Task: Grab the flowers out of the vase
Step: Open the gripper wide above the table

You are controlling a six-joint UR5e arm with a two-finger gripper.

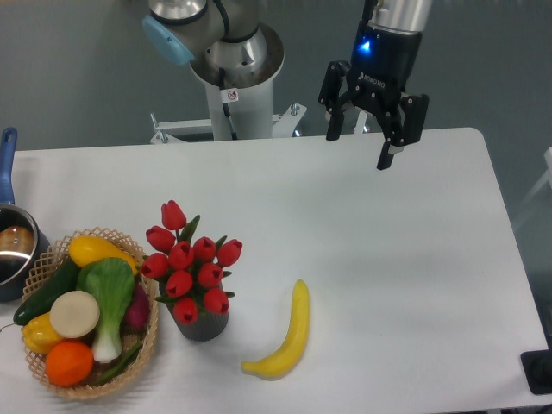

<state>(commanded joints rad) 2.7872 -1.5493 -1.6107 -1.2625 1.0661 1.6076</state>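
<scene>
Down at the front edge of the white table (388, 285), a yellow banana (289, 335) lies curved on its side, just to the right of the vase (201, 323), not touching it. That vase, dark grey and ribbed, stands upright, and the flowers (191, 263) sit in it, red tulip heads bunched above the mouth with green leaves poking out between them. Close on the left sits the wicker basket (148, 332), piled with an orange, a lemon, a green-leafed white-stalked vegetable (108, 297), a cucumber and a yellow piece at the top. Further left, at the picture's edge, a metal pot (13, 250) with a blue handle. Now up at the far side, well apart from the flowers, the gripper (360, 148) hangs above the table's back edge, fingers pointing down, jaws spread wide with nothing between them, a blue light glowing on its body. Behind it stands the arm's base (235, 95).
</scene>
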